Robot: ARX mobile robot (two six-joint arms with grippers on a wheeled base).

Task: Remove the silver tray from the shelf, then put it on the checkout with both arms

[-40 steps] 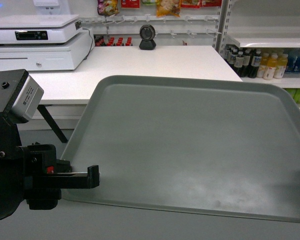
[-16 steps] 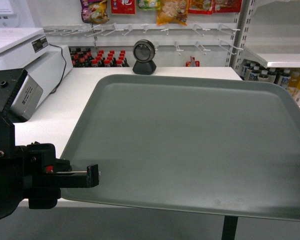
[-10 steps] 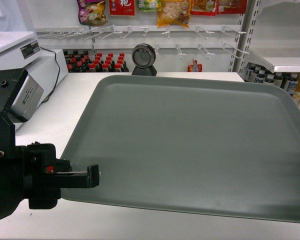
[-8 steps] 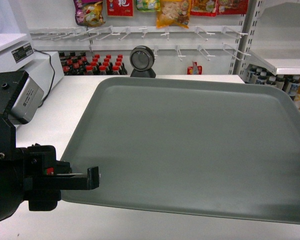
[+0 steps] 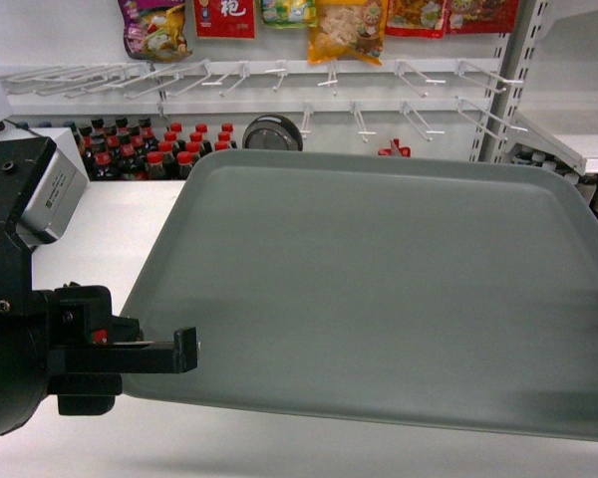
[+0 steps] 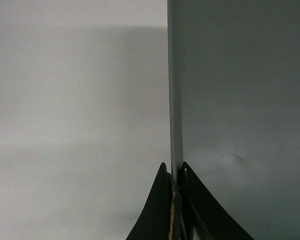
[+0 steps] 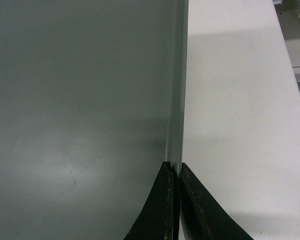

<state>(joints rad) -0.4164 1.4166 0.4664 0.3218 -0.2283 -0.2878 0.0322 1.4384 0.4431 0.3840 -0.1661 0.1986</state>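
Note:
The silver tray (image 5: pixel 379 289), flat, matte grey-green with a low rim, is held level above the white checkout (image 5: pixel 90 229). My left gripper (image 5: pixel 184 351) is shut on the tray's left rim near the front corner. In the left wrist view the left gripper (image 6: pixel 174 172) pinches the rim of the tray (image 6: pixel 240 100), with the checkout (image 6: pixel 75 125) below. In the right wrist view my right gripper (image 7: pixel 173 170) is shut on the right rim of the tray (image 7: pixel 80 100), over the checkout (image 7: pixel 235 125). The right gripper lies outside the head view.
A round black scanner (image 5: pixel 271 134) stands behind the tray's far edge. Rows of dark bottles (image 5: pixel 140 154) and bare peg hooks (image 5: pixel 419 110) line the back wall under hanging snack packets (image 5: pixel 344 30). A white shelf (image 5: pixel 578 149) juts out at the right.
The counter and back wall have come closer, and the cash register has slid out of view at the left. The tray now hangs over the countertop. Both grips are unchanged.

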